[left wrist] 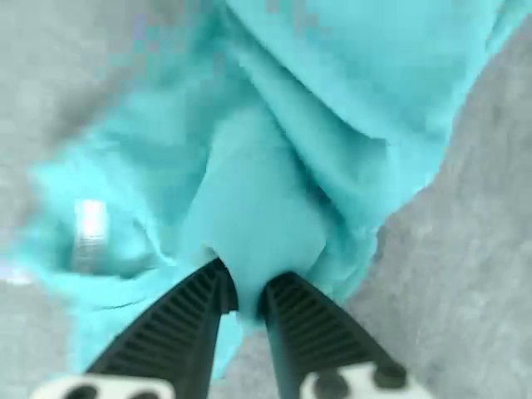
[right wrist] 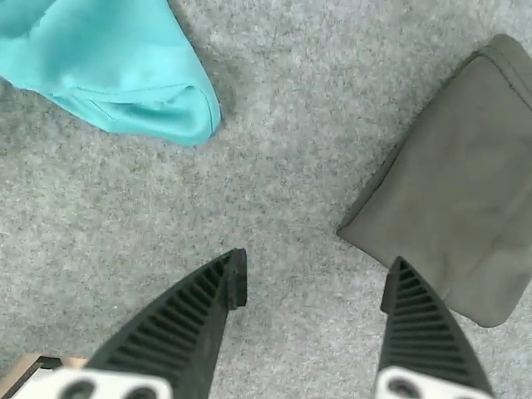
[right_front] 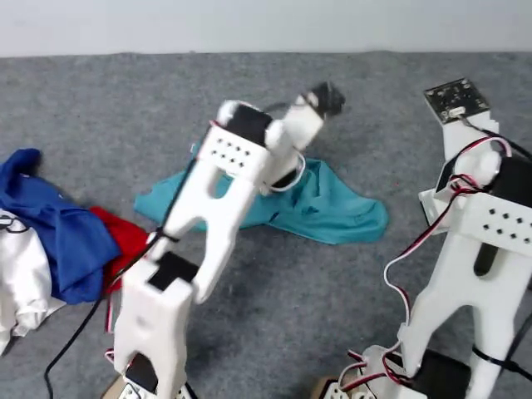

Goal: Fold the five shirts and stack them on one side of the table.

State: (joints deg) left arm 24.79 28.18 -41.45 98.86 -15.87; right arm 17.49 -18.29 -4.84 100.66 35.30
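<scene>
Teal shirt [right_front: 332, 212] crumpled mid-table, a fold pinched tight in the left gripper [left wrist: 247, 278]. Right gripper [right wrist: 318, 266] spread wide above bare grey table [right wrist: 274, 183], between the teal shirt's corner and a folded grey shirt [right wrist: 465, 183]. Blue shirt [right_front: 58, 224], red shirt [right_front: 125, 237], white shirt [right_front: 21, 274] heaped together out past the left arm [right_front: 208, 216].

Looked like a robotics test bench, lab or hobby corner couldn't be told. The table [right_front: 100, 100] was covered in grey carpet-like fabric, a plain white wall [right_front: 249, 25] was seen behind, and loose wiring [right_front: 440, 204] and a bare circuit board [right_front: 455, 98] were left exposed on the arms [right_front: 208, 233].
</scene>
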